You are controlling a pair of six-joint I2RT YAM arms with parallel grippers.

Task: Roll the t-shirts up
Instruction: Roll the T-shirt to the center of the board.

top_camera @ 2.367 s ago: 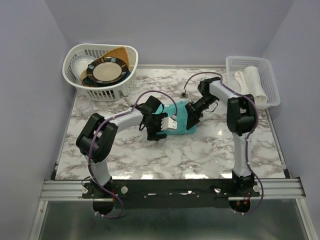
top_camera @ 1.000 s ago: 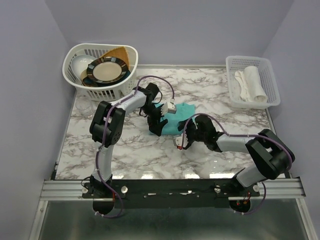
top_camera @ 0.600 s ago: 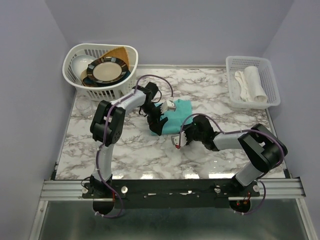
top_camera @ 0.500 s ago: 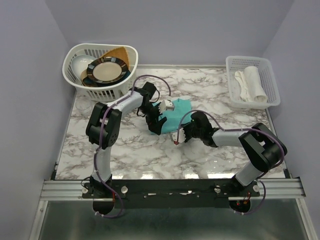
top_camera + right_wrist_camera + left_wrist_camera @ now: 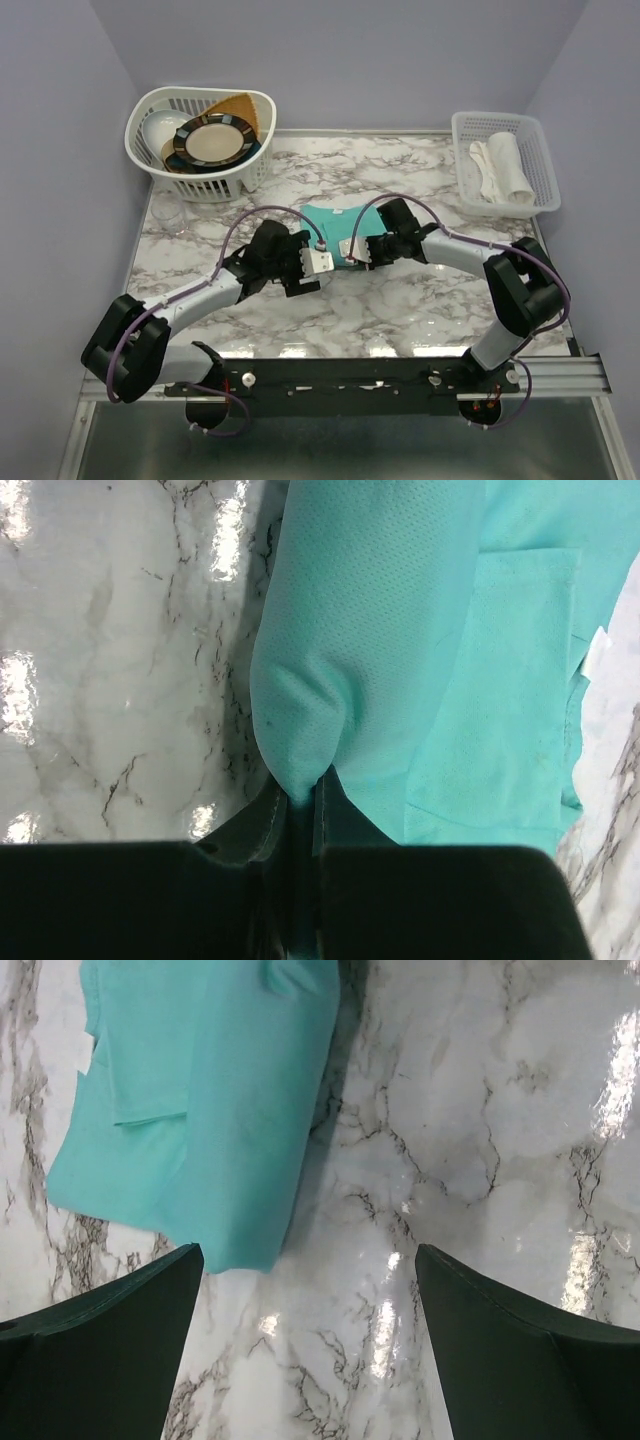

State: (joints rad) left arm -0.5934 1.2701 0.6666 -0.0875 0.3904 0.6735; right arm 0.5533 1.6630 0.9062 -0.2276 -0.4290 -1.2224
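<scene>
A teal t-shirt (image 5: 326, 222) lies folded into a rough rectangle on the marble table, mid-table. In the right wrist view the t-shirt (image 5: 400, 630) fills the upper right, and my right gripper (image 5: 302, 798) is shut on a pinched fold of its near edge. From above, the right gripper (image 5: 362, 252) sits at the shirt's near right edge. My left gripper (image 5: 305, 268) is just off the shirt's near left corner. In the left wrist view the left gripper (image 5: 310, 1360) stands wide open over bare marble, with the t-shirt (image 5: 200, 1110) ahead and to the left, untouched.
A white basket (image 5: 150, 160) holding plates stands at the back left, with a clear glass (image 5: 170, 215) on the table in front of it. At the back right is a white tray (image 5: 535, 160) with rolled white cloth (image 5: 505, 165).
My right gripper moved to the shirt's near edge and shut on a fold of it. The left arm rose a little, still open.
</scene>
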